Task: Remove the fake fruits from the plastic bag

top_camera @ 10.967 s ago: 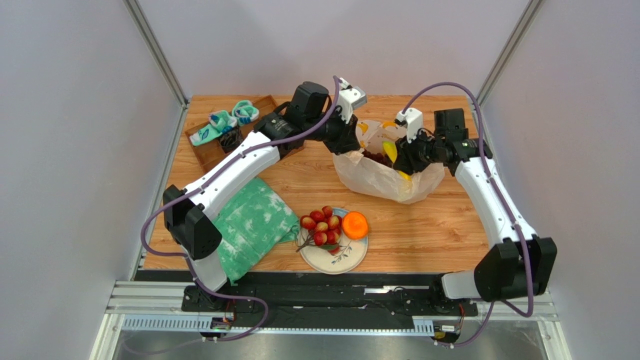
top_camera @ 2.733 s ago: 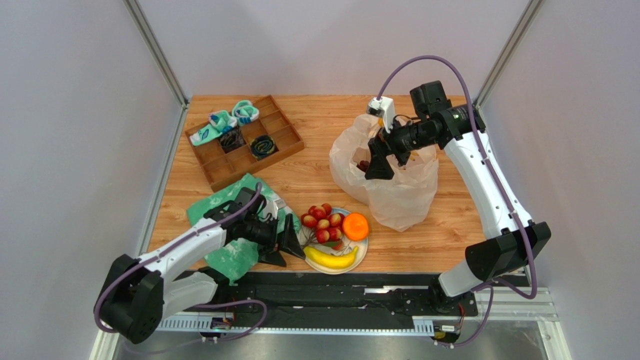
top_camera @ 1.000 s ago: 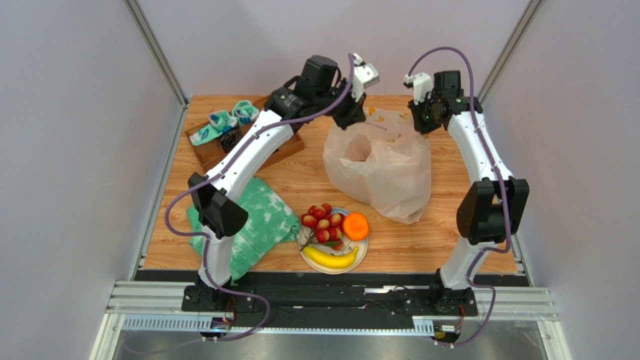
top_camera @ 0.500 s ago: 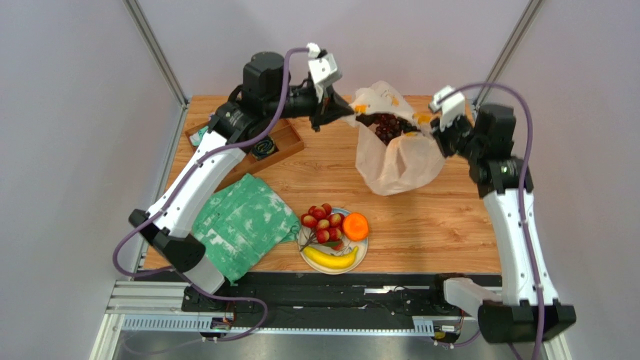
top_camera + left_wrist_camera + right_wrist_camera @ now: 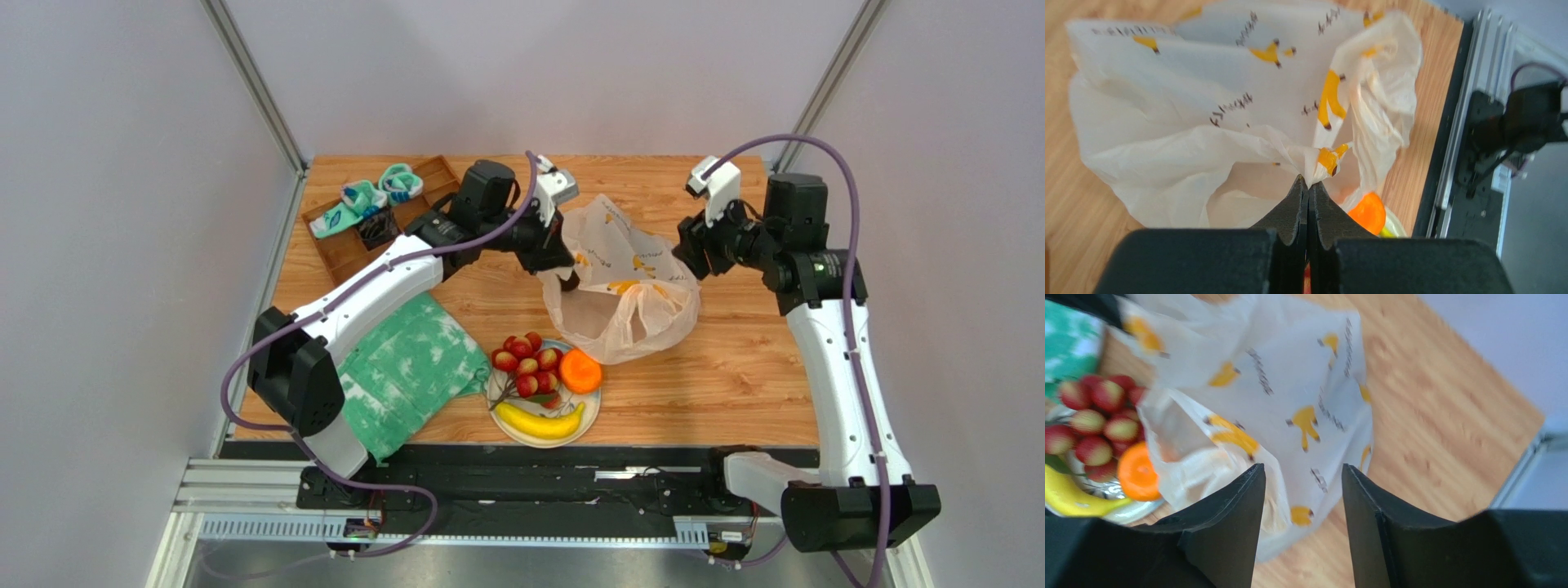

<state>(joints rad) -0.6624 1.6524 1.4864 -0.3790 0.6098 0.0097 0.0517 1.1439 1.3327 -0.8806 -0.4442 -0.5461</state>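
The translucent plastic bag with banana prints lies slumped on the table behind the plate. My left gripper is shut on a bunched fold of the bag's left edge, as the left wrist view shows. My right gripper is open and empty, just right of the bag and above it. On the plate lie the red-ball cluster, the orange and the banana. The grape bunch is hidden, but the dark round fruit shows at the bag's mouth.
A green-white cloth lies at the front left. A wooden compartment tray with small items stands at the back left, under the left arm. The table's right edge and a metal rail are near the bag.
The bag was held up between both grippers with dark grapes showing at its mouth. It has dropped and slumped, the right gripper has let go, and the left gripper has come down holding it.
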